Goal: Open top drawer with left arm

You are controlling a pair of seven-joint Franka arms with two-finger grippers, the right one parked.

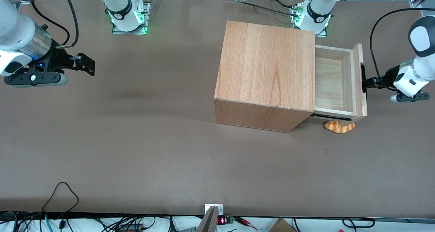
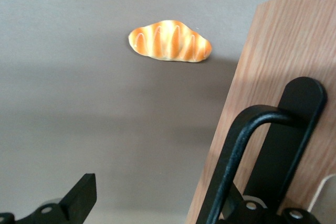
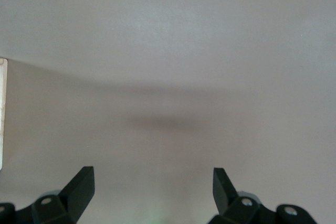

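The top drawer stands pulled partway out of the wooden cabinet, its pale plank interior showing. Its front panel faces the working arm's end of the table and bears a black bar handle, which also shows in the left wrist view. The white left arm holds its black gripper right at that handle. The gripper is spread open. One fingertip hangs free over the table in front of the panel. The other is hidden at the panel.
A striped orange croissant toy lies on the brown table under the drawer's nearer corner, and it shows in the left wrist view. A black cable loops in front of the panel. Both arm bases stand at the table's back edge.
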